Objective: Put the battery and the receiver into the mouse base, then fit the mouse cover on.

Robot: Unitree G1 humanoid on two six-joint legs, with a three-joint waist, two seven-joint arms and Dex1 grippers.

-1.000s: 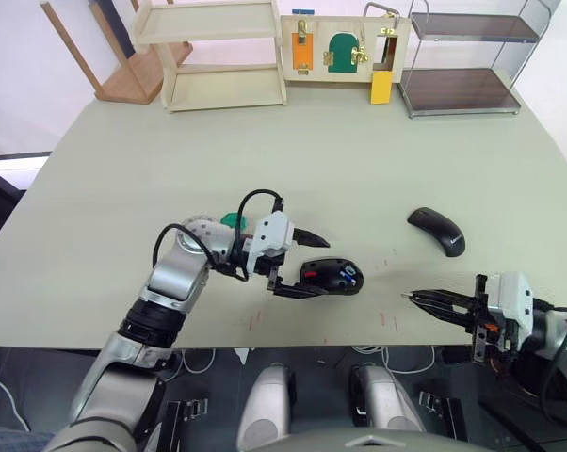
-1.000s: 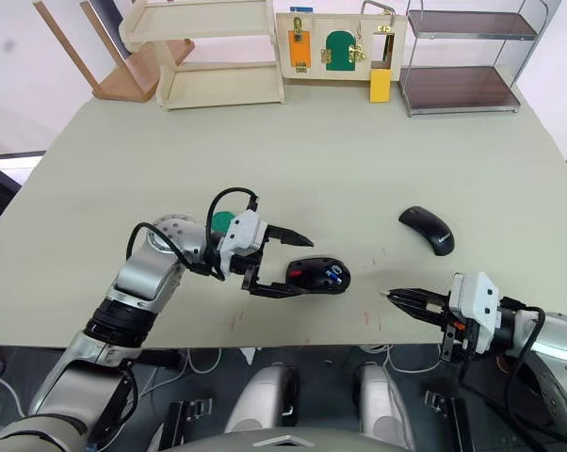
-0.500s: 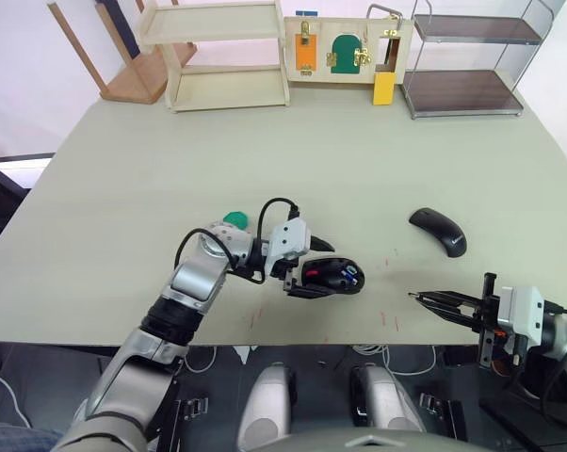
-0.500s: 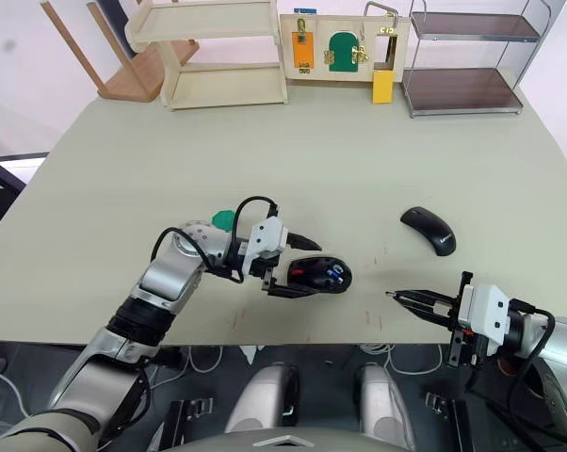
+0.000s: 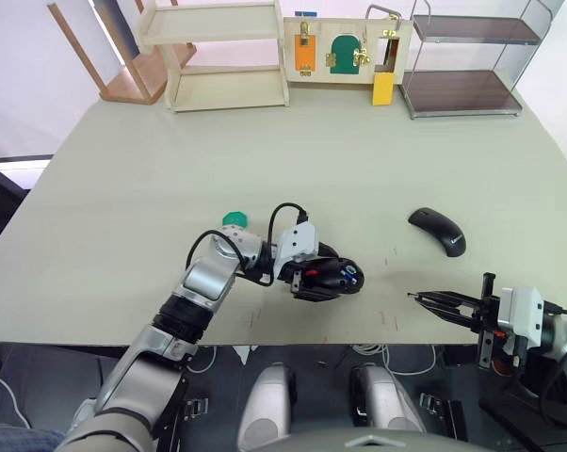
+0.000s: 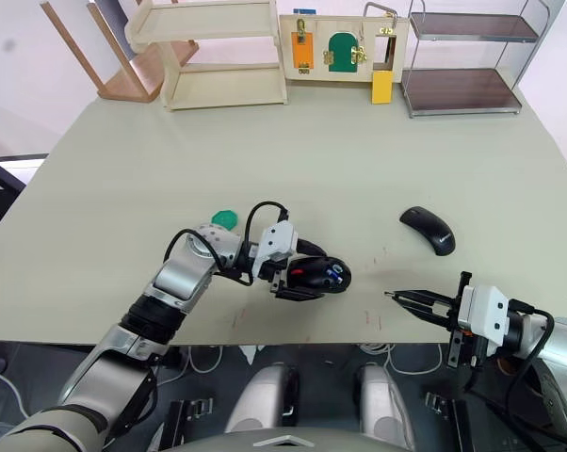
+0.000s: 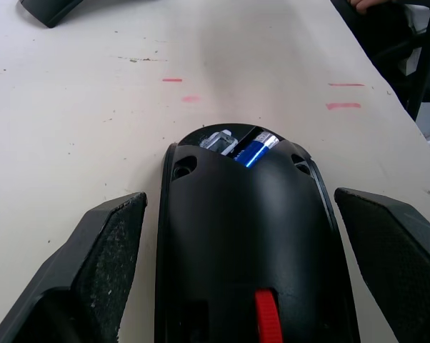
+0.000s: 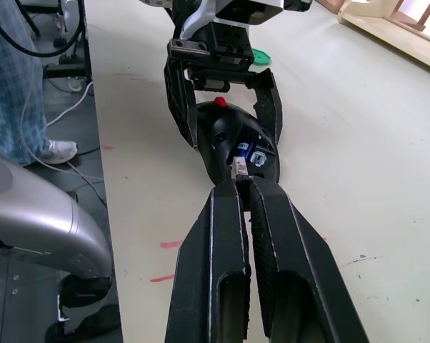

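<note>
Tabletop [image 5: 359, 160] pale, red marks near its front edge; left end effector [image 7: 243, 236] spread, one finger either side of the mouse base [image 7: 243, 243], no contact visible; mouse cover [image 5: 437, 231] well apart beyond the right end effector [image 5: 423, 298], whose fingers are pressed together; battery [image 7: 253, 151] seated in base's far end.

One mouse base [image 5: 329, 277] on the table [image 5: 359, 169]; one blue battery [image 7: 253, 151] seated inside it; one mouse cover [image 5: 437, 231] lying apart; one green disc [image 5: 233, 219]; two grippers, left [image 5: 314, 274] and right [image 5: 417, 298]; two wooden racks; one latch board; one metal shelf.
</note>
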